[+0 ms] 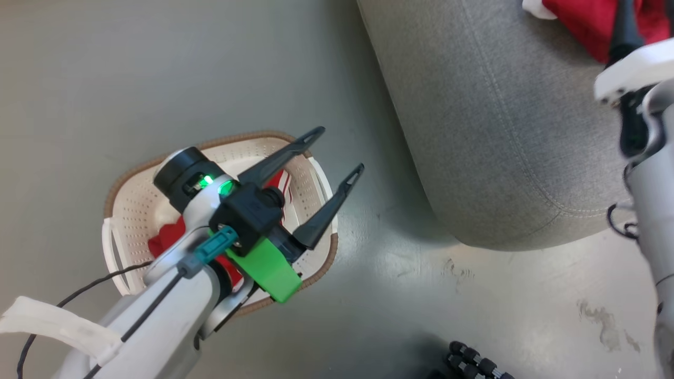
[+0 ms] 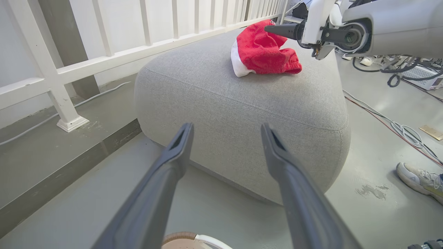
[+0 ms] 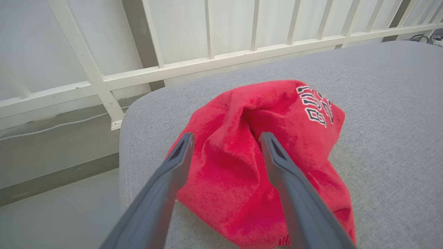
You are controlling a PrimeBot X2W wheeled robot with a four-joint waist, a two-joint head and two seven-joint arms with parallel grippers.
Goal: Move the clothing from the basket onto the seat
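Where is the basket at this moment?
In the head view the basket stands on the floor at lower left, beneath the left gripper and left of the grey seat, with red clothing in it.

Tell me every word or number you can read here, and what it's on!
"BUL…": white, black-edged letters on the red shirt on the grey seat; rest folded away.
Number beside it: creased, maybe "2", too unclear to read.
Nothing else readable.
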